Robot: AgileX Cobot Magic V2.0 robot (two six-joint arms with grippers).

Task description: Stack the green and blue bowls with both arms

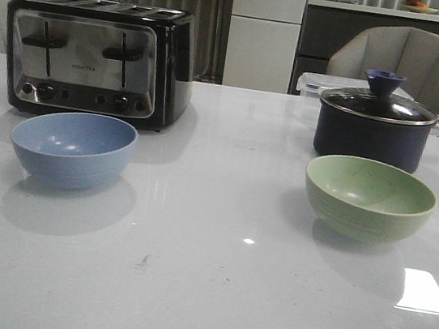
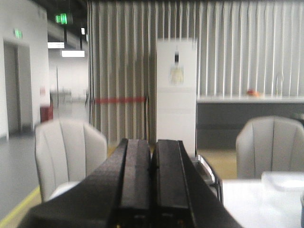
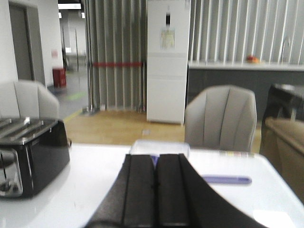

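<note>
The dusty blue bowl (image 1: 73, 147) stands upright on the white table at the left, in front of the toaster. The pale green bowl (image 1: 369, 197) stands upright at the right, in front of the saucepan. The two are far apart. Neither arm shows in the front view. My left gripper (image 2: 153, 145) is shut and empty, held level and looking out over the toaster's top; no bowl shows in its view. My right gripper (image 3: 156, 159) is shut and empty, above the table, pointing at the far edge; no bowl shows there either.
A black and chrome toaster (image 1: 99, 58) stands at the back left. A dark navy lidded saucepan (image 1: 377, 121) with a purple handle (image 3: 227, 179) stands at the back right, a clear plastic box (image 1: 321, 84) behind it. Chairs stand beyond the table's far edge.
</note>
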